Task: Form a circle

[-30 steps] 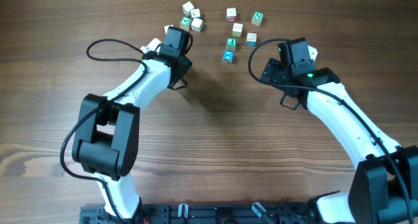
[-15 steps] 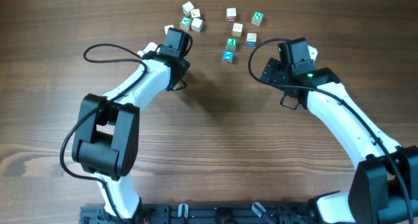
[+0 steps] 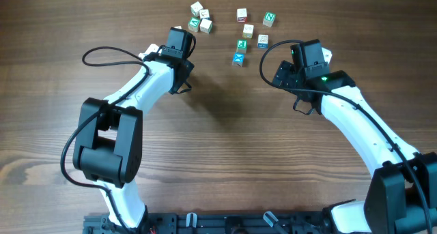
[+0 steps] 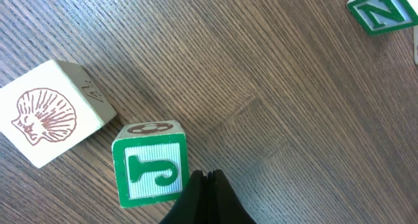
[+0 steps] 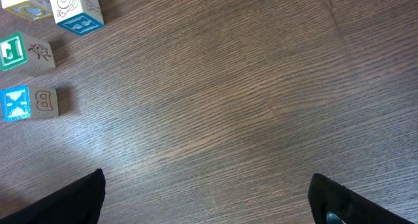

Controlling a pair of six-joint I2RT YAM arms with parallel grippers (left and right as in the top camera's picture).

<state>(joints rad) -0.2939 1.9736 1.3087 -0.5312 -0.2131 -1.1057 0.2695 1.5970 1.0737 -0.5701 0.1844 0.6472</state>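
On the left, the left gripper (image 4: 208,179) has its jaws pinched fully shut on nothing. Its tip sits just beside a green J cube (image 4: 150,168), and a shell-faced cube (image 4: 49,119) lies next to that. The letter cubes (image 3: 242,44) lie scattered in two loose clusters on the far side of the desk (image 3: 225,138), forming no ring. On the right, the right gripper (image 5: 209,201) hovers with jaws spread wide and empty, near a blue X cube (image 5: 29,103).

Bright, even light; soft short shadows; all three views sharp.
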